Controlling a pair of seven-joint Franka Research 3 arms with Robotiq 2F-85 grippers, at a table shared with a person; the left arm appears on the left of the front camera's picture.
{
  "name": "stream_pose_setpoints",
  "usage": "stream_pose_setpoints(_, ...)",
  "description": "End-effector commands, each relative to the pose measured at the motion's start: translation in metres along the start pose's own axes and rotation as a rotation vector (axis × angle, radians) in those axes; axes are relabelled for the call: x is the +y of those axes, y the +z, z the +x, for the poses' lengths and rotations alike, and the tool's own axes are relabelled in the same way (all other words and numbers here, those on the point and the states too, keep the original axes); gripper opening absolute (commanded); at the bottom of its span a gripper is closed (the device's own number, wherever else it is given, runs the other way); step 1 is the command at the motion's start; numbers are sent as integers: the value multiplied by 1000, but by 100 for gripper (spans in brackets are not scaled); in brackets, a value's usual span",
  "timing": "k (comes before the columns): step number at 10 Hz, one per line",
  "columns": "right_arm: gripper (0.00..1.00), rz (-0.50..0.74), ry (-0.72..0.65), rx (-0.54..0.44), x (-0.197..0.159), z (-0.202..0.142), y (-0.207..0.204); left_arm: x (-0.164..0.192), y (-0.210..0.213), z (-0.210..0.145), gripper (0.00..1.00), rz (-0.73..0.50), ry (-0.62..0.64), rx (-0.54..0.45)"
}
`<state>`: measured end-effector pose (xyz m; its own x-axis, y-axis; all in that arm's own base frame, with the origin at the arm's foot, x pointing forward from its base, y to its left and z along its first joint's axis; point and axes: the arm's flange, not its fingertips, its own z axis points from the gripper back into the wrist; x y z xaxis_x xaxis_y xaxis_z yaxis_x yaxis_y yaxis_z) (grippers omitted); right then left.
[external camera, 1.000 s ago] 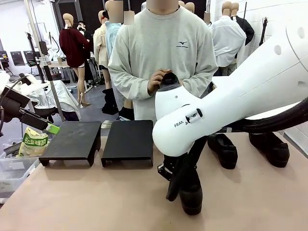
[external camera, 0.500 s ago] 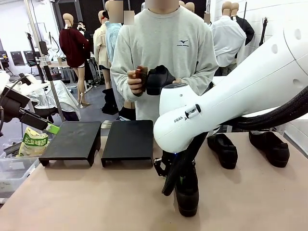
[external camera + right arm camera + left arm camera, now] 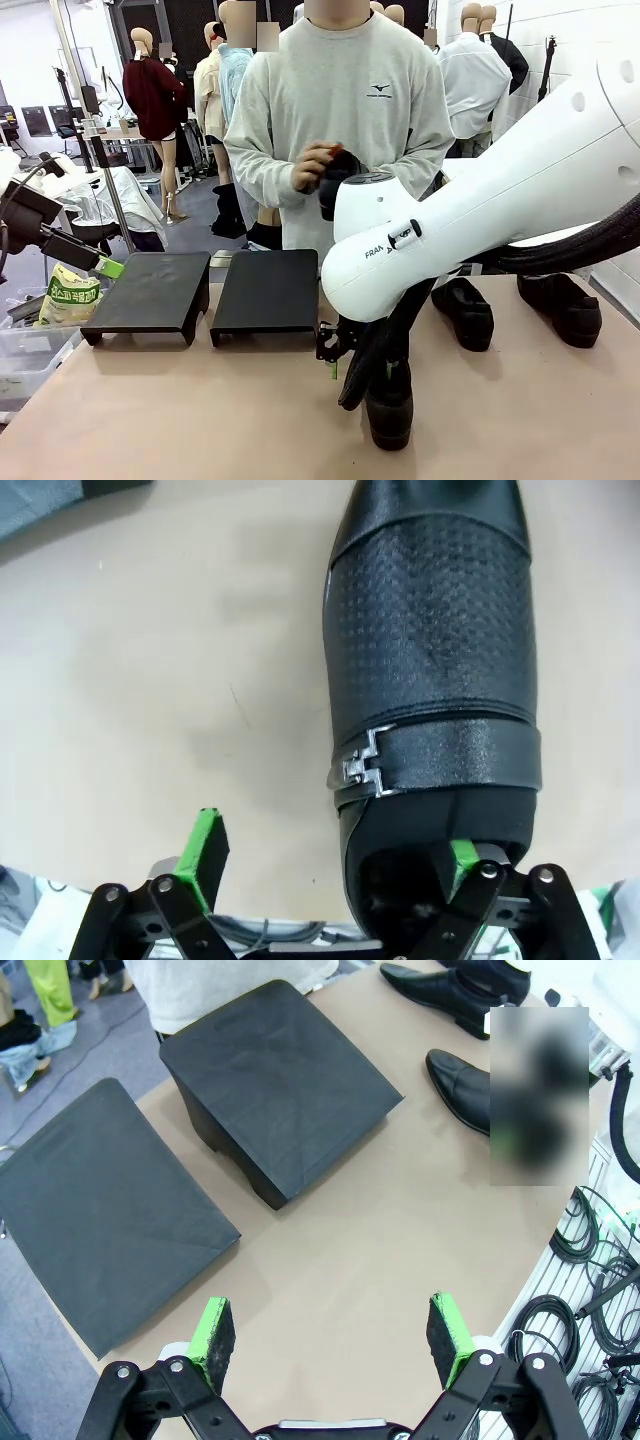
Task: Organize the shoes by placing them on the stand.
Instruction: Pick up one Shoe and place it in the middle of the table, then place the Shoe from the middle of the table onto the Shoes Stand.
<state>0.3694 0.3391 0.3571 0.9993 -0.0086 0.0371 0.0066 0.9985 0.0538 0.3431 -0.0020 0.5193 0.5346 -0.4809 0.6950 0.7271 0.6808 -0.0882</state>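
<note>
Right of the stands (image 3: 265,292), nearest the robot, the stiff-looking, glossy shoe (image 3: 390,412) lies under the right gripper (image 3: 332,848), spread wide, one finger inside its collar (likely the firmest hold), gripping nothing; the left gripper (image 3: 330,1332) gapes empty.

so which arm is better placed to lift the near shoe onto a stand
Right, probably: the right tool is open at the shoe's heel, one pad at its opening. The left tool hangs open by the stands, away from it.

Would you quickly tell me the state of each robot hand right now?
Left hand: open, empty.
Right hand: open, at the heel of the shoe, one finger in its collar, not gripping it.
</note>
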Motion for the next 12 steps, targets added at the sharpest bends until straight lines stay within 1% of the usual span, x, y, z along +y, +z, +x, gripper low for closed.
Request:
stream_pose_setpoints(1,100,-12,-33,-58,-15,-12,12,4,0,-2,100,-18,-14,-11)
stream_pose_setpoints(2,100,0,0,0,0,0,0,4,0,-2,100,-18,-14,-11)
stream_pose_setpoints(9,100,0,0,0,0,0,0,4,0,-2,100,-18,-14,-11)
stream_pose_setpoints(10,100,-5,-5,-1,-4,-3,1,4,0,-2,100,-18,-14,-11)
stream_pose_setpoints(11,100,-34,42,-51,-1,-16,32,4,0,-2,100,-18,-14,-11)
stream_pose_setpoints(12,100,-9,55,-110,-12,-29,60,4,0,-2,100,-18,-14,-11)
